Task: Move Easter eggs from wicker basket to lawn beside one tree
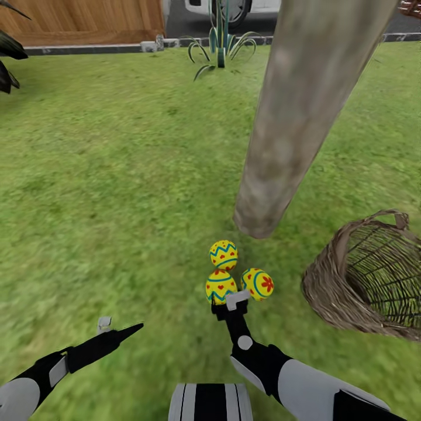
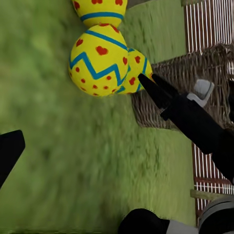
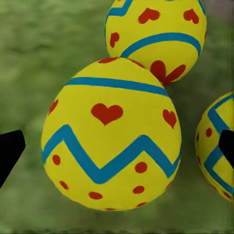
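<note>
Resting on the lawn (image 1: 105,175) at the foot of the tree (image 1: 304,111), the three Easter eggs (image 1: 234,275) form a tight cluster just beside the trunk base; one lies nearest the trunk, two sit side by side a little closer to the robot; the wicker basket (image 1: 365,275) stands upright near them, its mouth facing up, and what shows of its inside looks bare, though part runs off the frame edge.

The right gripper (image 1: 225,299) hangs at the nearest egg (image 3: 111,136); in the right wrist view its two dark fingertips stand wide apart with that egg between them and not pinched, so it reads as released; whether a finger grazes the shell cannot be told. The left gripper (image 1: 120,328) hovers low over bare grass well to the left; only one dark finger shows plainly, so its state cannot be told.

By these pictures the placing step looks all but done, with every egg out of the basket and by the same tree; the next move likely calls for drawing the right gripper straight back and up without nudging the cluster, since round eggs could roll away from the trunk.
</note>
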Robot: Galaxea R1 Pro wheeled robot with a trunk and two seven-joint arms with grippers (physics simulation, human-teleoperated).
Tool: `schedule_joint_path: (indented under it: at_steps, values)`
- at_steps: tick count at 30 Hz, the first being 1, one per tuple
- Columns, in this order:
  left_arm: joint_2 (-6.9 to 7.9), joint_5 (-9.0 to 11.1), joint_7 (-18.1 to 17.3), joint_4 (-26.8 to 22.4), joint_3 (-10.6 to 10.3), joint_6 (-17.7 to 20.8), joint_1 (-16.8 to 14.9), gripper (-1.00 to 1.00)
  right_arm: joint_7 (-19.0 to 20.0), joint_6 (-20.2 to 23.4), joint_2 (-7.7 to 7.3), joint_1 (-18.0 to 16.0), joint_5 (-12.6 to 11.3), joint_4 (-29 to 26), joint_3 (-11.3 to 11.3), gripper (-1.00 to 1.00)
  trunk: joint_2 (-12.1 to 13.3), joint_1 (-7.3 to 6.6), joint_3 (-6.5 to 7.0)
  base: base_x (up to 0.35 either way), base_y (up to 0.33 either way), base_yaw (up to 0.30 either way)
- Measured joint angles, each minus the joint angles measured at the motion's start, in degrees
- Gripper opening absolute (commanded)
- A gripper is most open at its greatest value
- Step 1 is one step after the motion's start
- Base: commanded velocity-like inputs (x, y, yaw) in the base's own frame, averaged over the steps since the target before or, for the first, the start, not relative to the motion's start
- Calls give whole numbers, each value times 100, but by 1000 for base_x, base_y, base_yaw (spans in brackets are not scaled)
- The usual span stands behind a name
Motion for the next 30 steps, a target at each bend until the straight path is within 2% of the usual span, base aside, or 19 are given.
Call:
schedule_joint_path:
  at_steps: [5,12,15,16,18,25,29,30]
  values:
    - [-8,0,-9,0,2,0,0,100,96,-136,16,0,15,-9,45,100,7,-13,111,-330,0,0]
    - [-13,-9,15,0,1,-6,0,100,533,-215,19,0,2,-6,52,100,16,-31,266,-334,-4,0]
    - [-44,-10,802,0,9,-14,0,100,553,-217,18,0,1,-1,47,100,20,-38,332,-334,-58,0]
    - [-102,-12,1202,0,5,-12,1,100,555,-217,17,0,1,0,46,100,22,-41,355,-334,-69,0]
    - [-172,-10,1654,0,10,-10,0,100,556,-217,15,0,-2,0,44,100,24,-46,399,-330,-71,0]
    - [-331,-20,2246,-2,8,-8,0,100,555,-217,3,0,-7,2,30,100,34,-65,554,-291,-72,0]
    - [-458,-31,2883,-7,7,-14,0,100,556,-216,1,0,-8,5,29,100,39,-76,643,-226,-77,0]
    - [-508,-38,3138,-9,7,-20,0,100,556,-216,0,0,-8,7,31,100,40,-78,665,-182,-85,0]
